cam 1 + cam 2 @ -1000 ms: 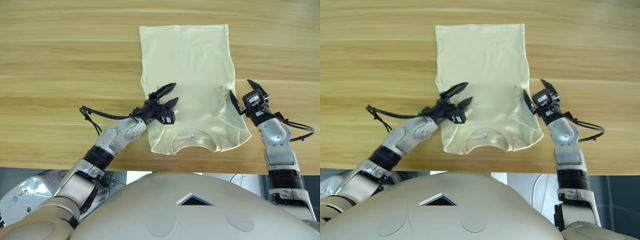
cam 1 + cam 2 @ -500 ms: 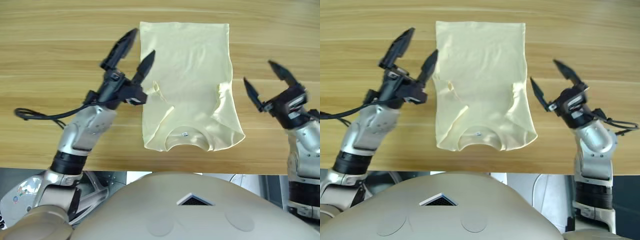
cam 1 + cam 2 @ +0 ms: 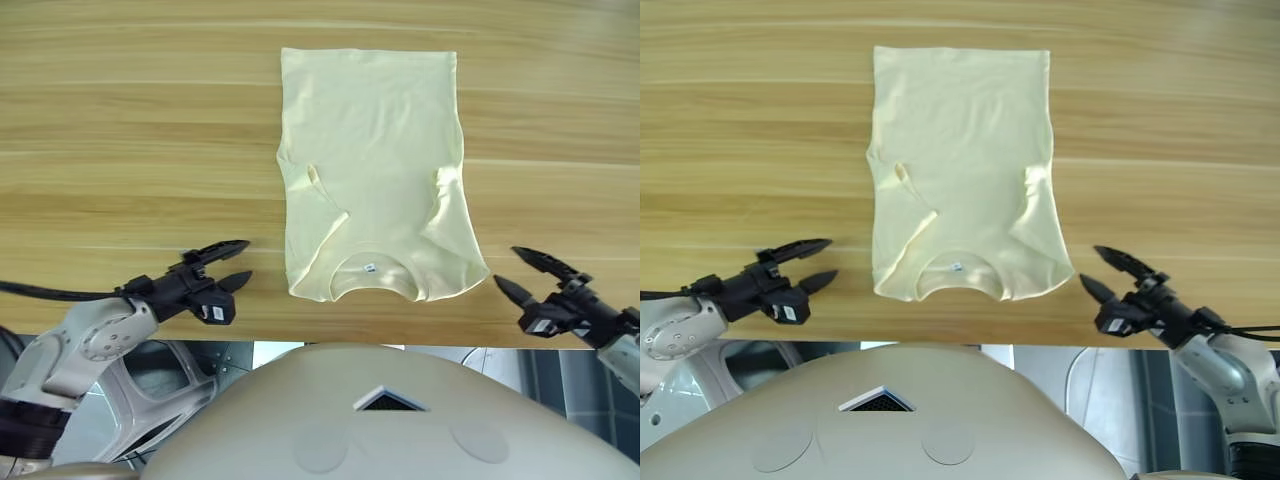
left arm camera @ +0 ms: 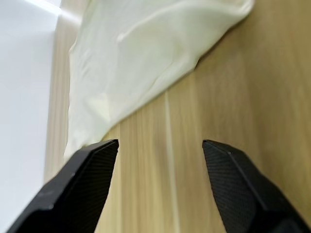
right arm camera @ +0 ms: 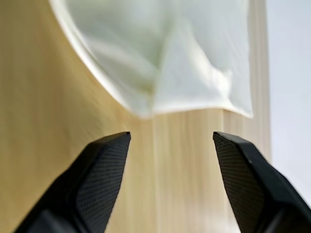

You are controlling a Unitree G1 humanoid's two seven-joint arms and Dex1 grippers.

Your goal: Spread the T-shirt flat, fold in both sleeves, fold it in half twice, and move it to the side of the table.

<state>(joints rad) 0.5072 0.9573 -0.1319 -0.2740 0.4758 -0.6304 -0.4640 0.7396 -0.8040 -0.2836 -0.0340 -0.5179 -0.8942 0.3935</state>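
A pale yellow T-shirt (image 3: 372, 160) lies flat on the wooden table (image 3: 130, 130), collar toward the near edge, with both sleeves folded inward over its body. My left gripper (image 3: 235, 263) hovers open near the table's front edge, left of the shirt's collar end and apart from it. My right gripper (image 3: 520, 271) is open at the front edge, just right of the shirt's near right corner, touching nothing. The wrist views show the shirt (image 4: 146, 53) (image 5: 165, 58) lying ahead of the spread fingers.
Bare wood stretches wide to the left and right of the shirt. The table's near edge (image 3: 300, 338) runs just below the collar.
Both arms have pulled back from the shirt to the near edge, after lifting and spreading outward. The sleeves they were on now lie folded in. The shirt stays put.
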